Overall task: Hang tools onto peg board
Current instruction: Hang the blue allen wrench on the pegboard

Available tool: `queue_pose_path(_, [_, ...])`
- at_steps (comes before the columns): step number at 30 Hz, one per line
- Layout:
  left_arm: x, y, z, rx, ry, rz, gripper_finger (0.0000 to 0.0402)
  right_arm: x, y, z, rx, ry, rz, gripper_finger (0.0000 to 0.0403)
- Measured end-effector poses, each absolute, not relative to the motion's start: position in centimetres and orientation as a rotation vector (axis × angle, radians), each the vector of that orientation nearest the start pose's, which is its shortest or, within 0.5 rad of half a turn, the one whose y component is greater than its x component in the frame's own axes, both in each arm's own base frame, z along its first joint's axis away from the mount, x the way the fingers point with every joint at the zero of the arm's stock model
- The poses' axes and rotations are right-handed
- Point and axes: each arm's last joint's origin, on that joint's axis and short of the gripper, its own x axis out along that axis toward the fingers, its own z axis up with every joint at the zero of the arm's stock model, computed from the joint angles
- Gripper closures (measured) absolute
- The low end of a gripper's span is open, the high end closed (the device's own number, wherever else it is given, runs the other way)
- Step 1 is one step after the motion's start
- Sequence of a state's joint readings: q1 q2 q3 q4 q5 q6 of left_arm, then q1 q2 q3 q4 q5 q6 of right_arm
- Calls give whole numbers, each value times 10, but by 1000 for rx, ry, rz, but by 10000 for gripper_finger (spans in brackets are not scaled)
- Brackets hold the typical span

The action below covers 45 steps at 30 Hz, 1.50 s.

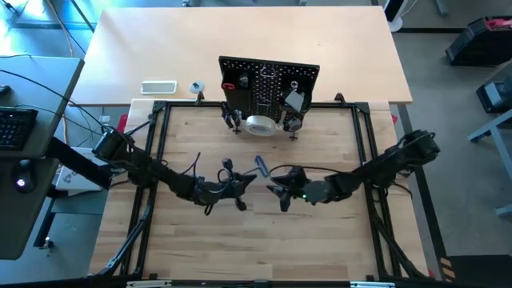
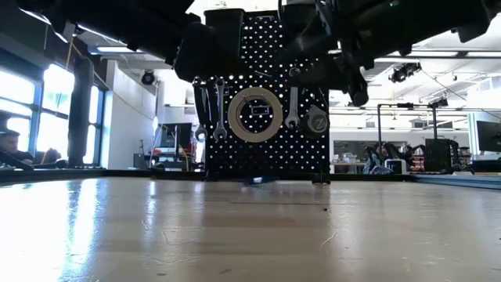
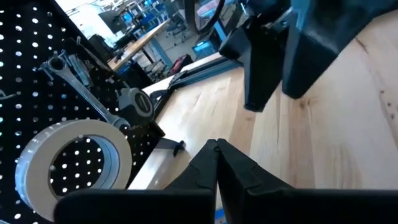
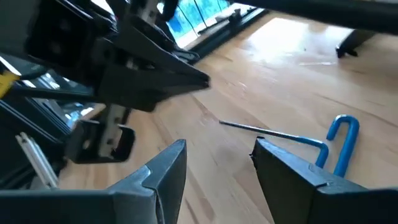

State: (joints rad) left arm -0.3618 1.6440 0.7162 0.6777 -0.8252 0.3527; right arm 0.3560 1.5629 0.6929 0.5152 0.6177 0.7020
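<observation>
Pale butcher-block wood forms the table, framed by black metal rails, with a lighter tabletop butted against its far edge. On that lighter top lie a white slab and a small round item beside it. Beyond the table, the low view shows a bright workshop with tall windows on one side and desks with monitors on the other.

At the middle of the table's far edge stands the peg board, a black perforated panel, upright on thin legs. Hanging on its face are a whitish tape roll at the centre, silver wrenches to either side of it, and a round silver item near one wrench.

Near the table's middle, just in front of the board, a blue T-handle hex key lies flat on the wood, its thin metal shaft pointing away from the blue handle.

The left gripper hovers close to the key with its fingers pressed together, holding nothing. The right gripper faces it from the other side, its fingers spread apart and empty, with the key lying just beyond them.
</observation>
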Motion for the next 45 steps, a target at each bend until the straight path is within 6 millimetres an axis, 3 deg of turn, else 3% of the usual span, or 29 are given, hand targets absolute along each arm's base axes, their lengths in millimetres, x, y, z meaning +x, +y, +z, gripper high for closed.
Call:
queue_pose_path(6, [302, -94, 175, 498, 374, 390, 399, 292, 90, 181, 513, 276, -365, 219])
queue_pose_path(11, [303, -63, 149, 282, 599, 288, 395, 287, 89, 170, 508, 365, -405, 219])
queue_pose_path(15, [307, -38, 139, 163, 636, 253, 352, 284, 85, 164, 509, 372, -439, 219])
queue_pose_path(21, [315, -5, 130, 36, 620, 277, 255, 278, 81, 157, 499, 354, -504, 219])
queue_pose_path(25, [319, 15, 115, -49, 637, 284, 232, 277, 79, 156, 495, 339, -509, 219])
queue_pose_path(31, [327, 30, 87, -145, 681, 216, 265, 273, 72, 149, 491, 337, -546, 219])
queue_pose_path(37, [335, 28, 69, -79, 714, 212, 380, 270, 61, 143, 503, 339, -594, 219])
queue_pose_path(41, [336, 21, 70, -18, 711, 217, 393, 271, 54, 141, 511, 349, -610, 219])
queue_pose_path(45, [337, 8, 81, 78, 675, 226, 397, 279, 42, 126, 608, 425, -558, 219])
